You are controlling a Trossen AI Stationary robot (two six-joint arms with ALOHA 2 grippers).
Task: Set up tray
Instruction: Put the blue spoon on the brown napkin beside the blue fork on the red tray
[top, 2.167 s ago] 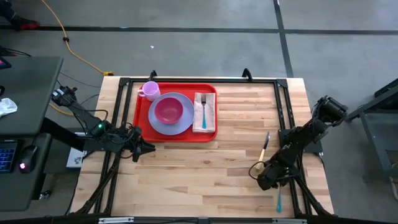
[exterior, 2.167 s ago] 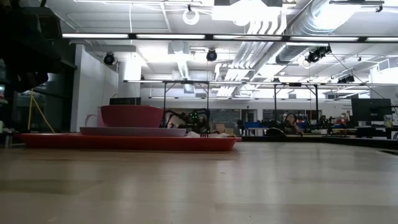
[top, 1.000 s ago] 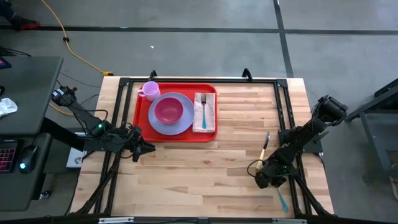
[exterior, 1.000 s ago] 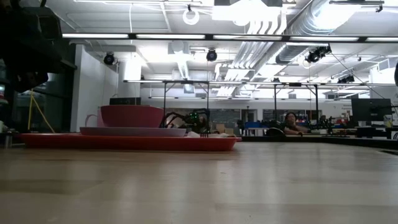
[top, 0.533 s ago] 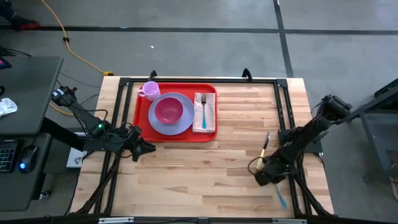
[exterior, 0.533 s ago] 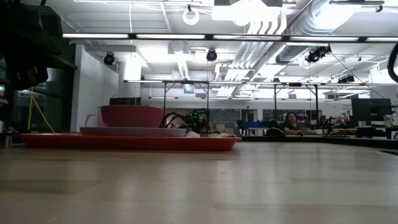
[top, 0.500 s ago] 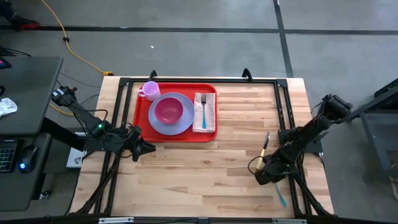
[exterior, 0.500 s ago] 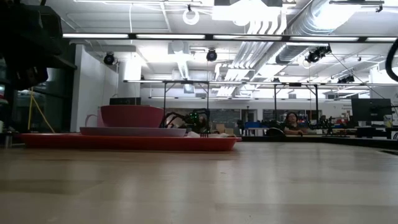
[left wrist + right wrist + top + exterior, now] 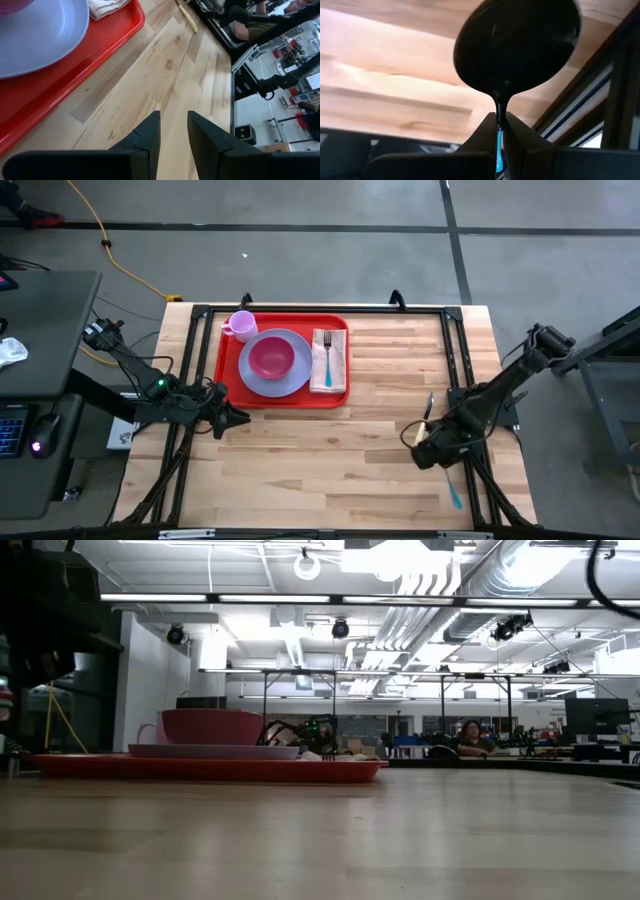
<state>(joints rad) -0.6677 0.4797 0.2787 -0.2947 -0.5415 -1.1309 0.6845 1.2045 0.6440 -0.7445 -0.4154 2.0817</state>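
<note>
The red tray [image 9: 226, 370] lies at the table's far left and carries a lavender plate [image 9: 290, 380], a pink bowl [image 9: 270, 357], a lavender cup [image 9: 240, 325] and a beige napkin [image 9: 318, 370] with a fork [image 9: 327, 352] on it. My left gripper [image 9: 236, 418] stands open just off the tray's near left corner [image 9: 30, 125], with nothing between its fingers [image 9: 147, 132]. At the table's right side my right gripper [image 9: 422, 442] is shut on a spoon with a teal handle [image 9: 455, 498]. My right gripper pinches the spoon's neck [image 9: 499, 111], just behind the bowl, between its two fingers. The bowl [image 9: 517, 45] sticks out ahead of the fingertips, dark against the table. The teal handle [image 9: 499, 145] runs back between the fingers and trails toward the table's near right corner.
A knife [image 9: 427, 412] with a pale handle lies on the wood just beyond my right gripper. Black frame bars [image 9: 452, 360] run along the table's edges. Bare wood [image 9: 330, 450] spreads between the tray and the near edge.
My right gripper has shut on the spoon, lifted it and gone a little toward the table's far edge, and its arm has swung outward to the right. My left gripper and the things on the tray have kept still.
</note>
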